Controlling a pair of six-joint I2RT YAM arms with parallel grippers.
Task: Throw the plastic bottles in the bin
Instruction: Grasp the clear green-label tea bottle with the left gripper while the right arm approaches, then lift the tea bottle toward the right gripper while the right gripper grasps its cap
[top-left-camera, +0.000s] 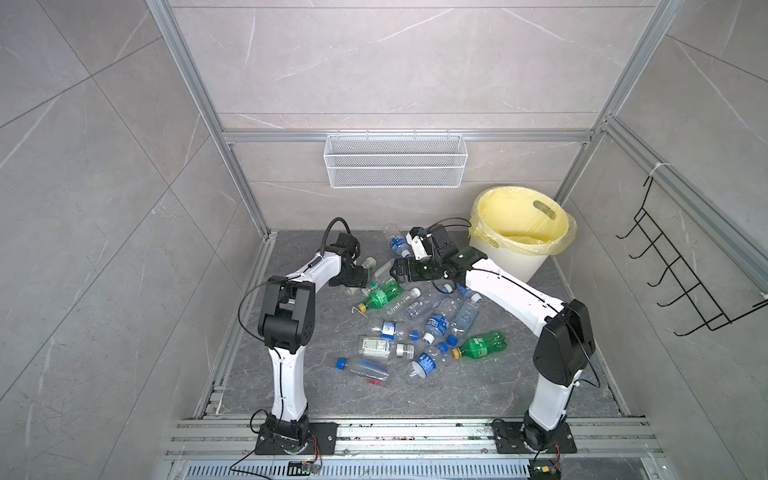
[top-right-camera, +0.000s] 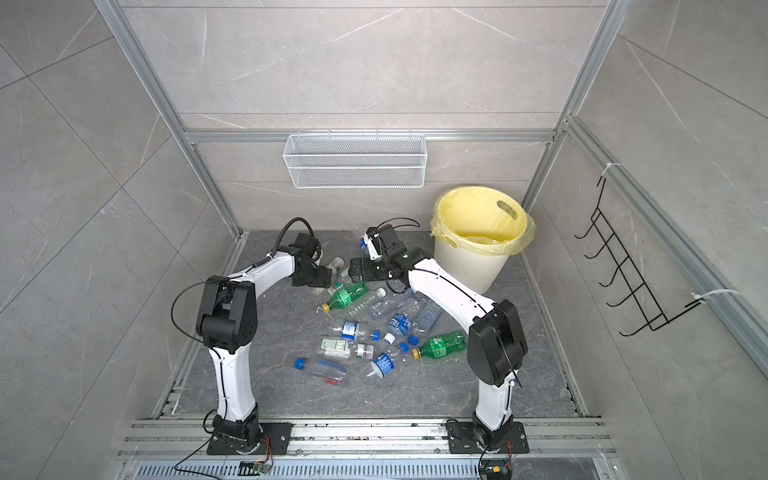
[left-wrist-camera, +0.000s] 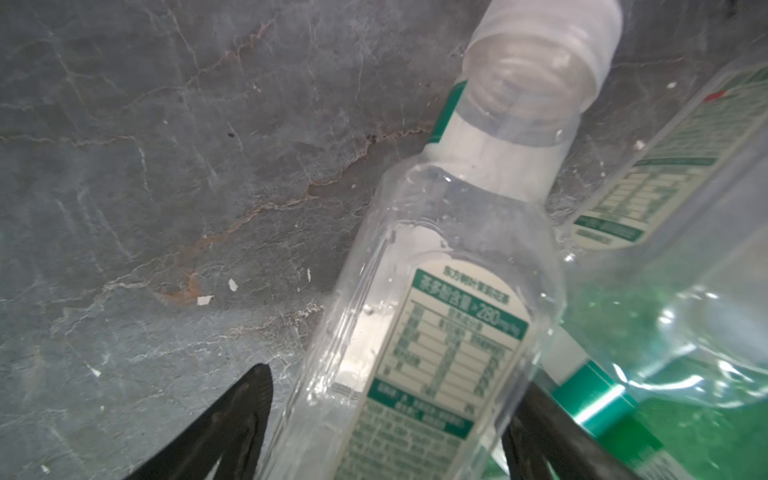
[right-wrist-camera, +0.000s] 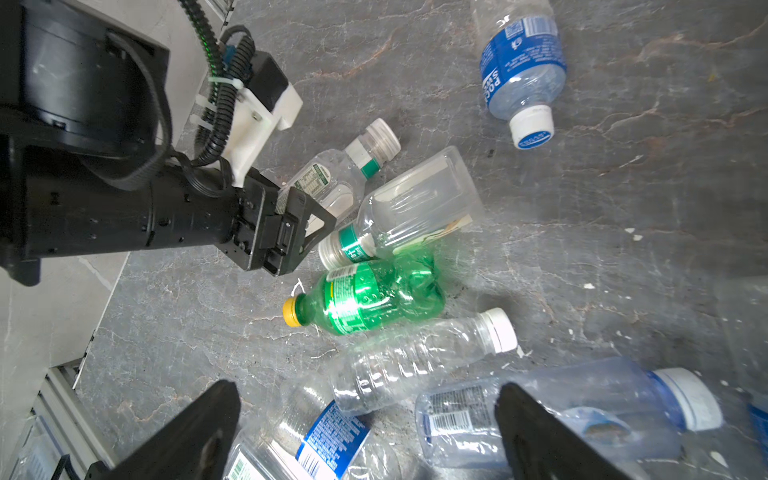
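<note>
Several plastic bottles lie scattered on the grey stone floor in both top views. My left gripper is open and straddles a clear bottle with a green-and-white label. One finger stands a little off its side. The same bottle lies against a clear square bottle. My right gripper hangs open above the pile, over a clear ribbed bottle and a crushed green bottle. The cream bin with its yellow bag stands at the back right.
A white wire mesh basket hangs on the back wall, and a black wire rack on the right wall. A blue-labelled bottle lies apart near the back. A second green bottle lies by the right arm. Aluminium rails frame the floor.
</note>
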